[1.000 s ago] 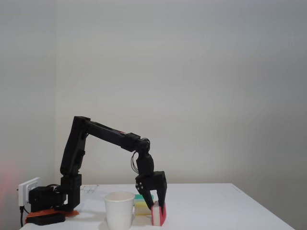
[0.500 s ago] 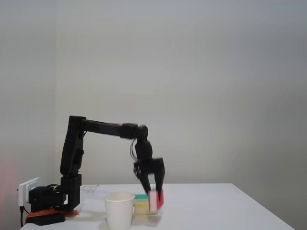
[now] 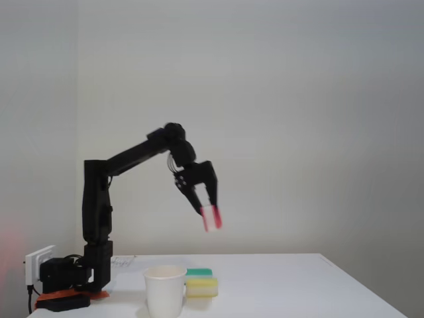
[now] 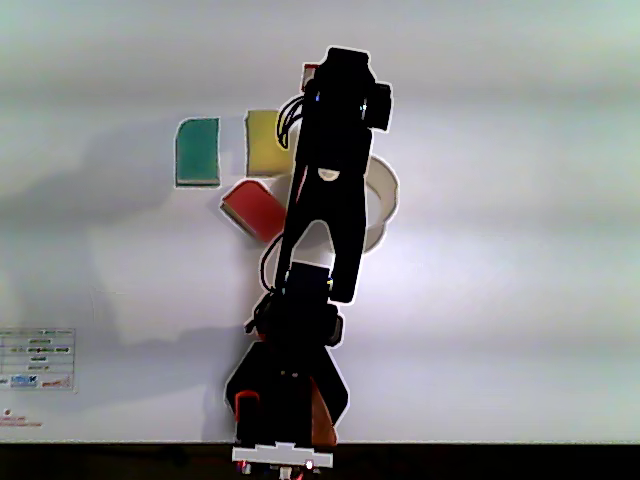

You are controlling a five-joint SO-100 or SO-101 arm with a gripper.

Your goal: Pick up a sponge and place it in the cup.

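My gripper (image 3: pixel 209 213) hangs high above the table, shut on the sponge (image 3: pixel 211 218), a small red and white striped block. In the fixed view the sponge is up and to the right of the white paper cup (image 3: pixel 165 290), which stands upright near the table's front. In the other view, from above, the black arm (image 4: pixel 325 200) covers part of the cup's rim (image 4: pixel 386 192) and hides the fingers. A sliver of the held sponge (image 4: pixel 311 71) peeks out by the wrist, beyond the cup.
A yellow sponge (image 3: pixel 201 287) and a green one (image 3: pixel 199 271) lie just right of the cup. From above, a green sponge (image 4: pixel 198 152), a yellow one (image 4: pixel 263 142) and a red one (image 4: pixel 252 210) lie left of the arm. A white socket block (image 3: pixel 40 262) sits by the arm's base.
The gripper has lifted the striped sponge off the table, from beside the yellow sponge to high in the air. The arm's elbow has folded upward.
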